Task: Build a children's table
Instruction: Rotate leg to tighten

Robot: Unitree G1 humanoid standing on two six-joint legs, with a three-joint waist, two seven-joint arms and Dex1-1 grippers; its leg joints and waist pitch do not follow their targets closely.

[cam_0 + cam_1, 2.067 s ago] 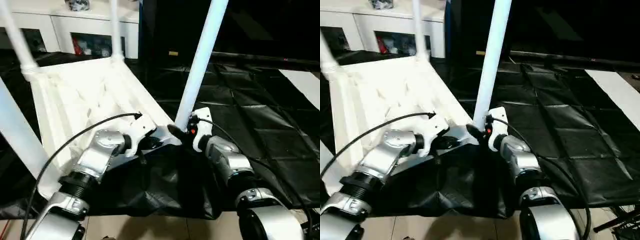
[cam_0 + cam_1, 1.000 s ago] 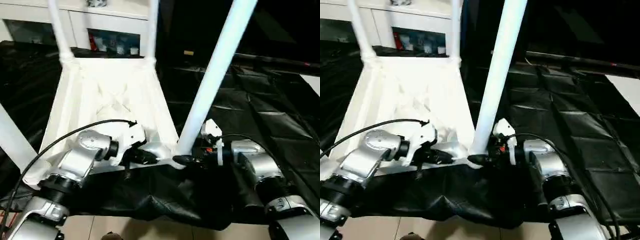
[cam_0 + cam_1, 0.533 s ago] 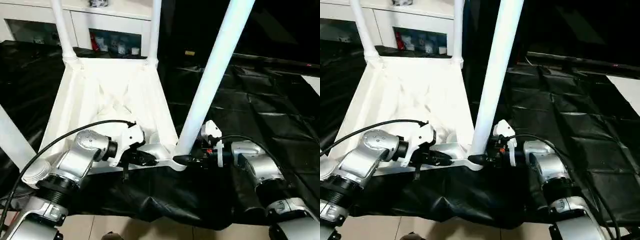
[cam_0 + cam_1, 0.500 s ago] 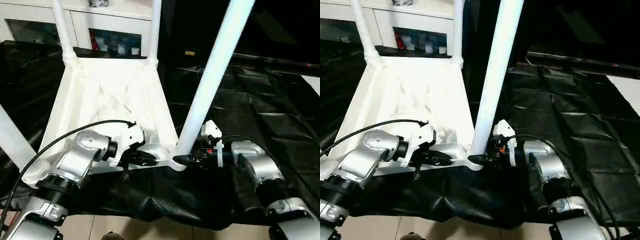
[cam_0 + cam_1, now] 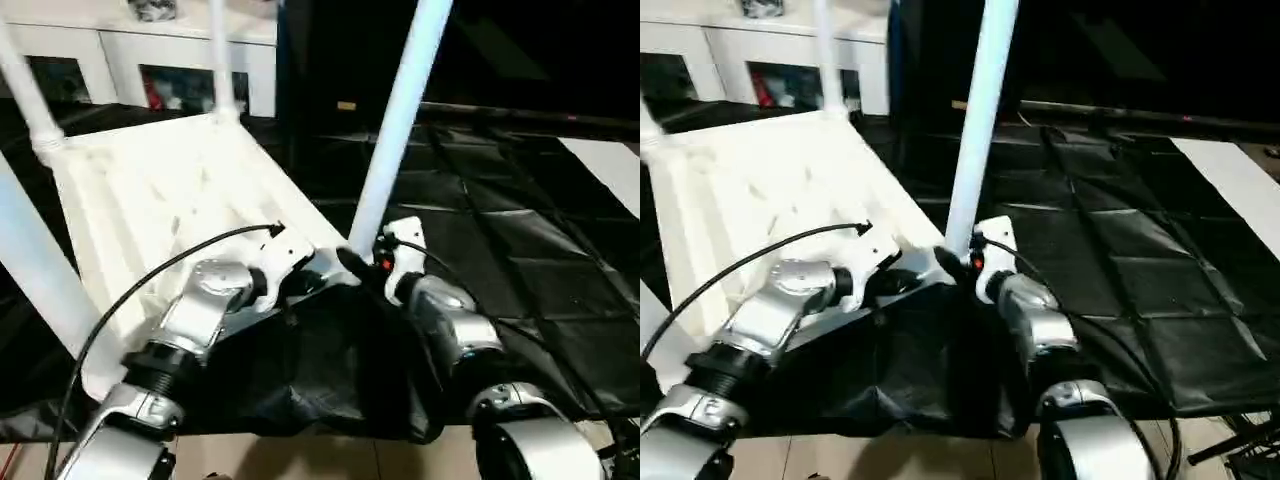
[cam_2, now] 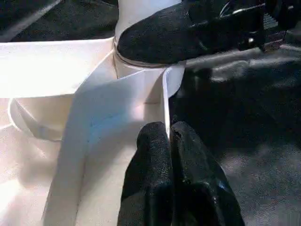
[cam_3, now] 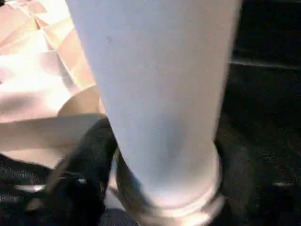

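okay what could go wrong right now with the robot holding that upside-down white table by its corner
1. The left gripper pinches only the thin edge of the white plastic tabletop; it could slip off.
2. The right gripper clasps the base of the long white tubular leg at its corner socket; pulling might work it loose.

Black sheeting (image 5: 520,230) covers the floor before a white cabinet (image 5: 150,45).

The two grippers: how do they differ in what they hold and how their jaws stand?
The left gripper has its jaws shut, pinching the thin edge of the table top; the right gripper has its jaws set wide around the base of the near leg. The left grips a flat rim, the right a round tube. Both have black fingers and work at the same near corner of the table.
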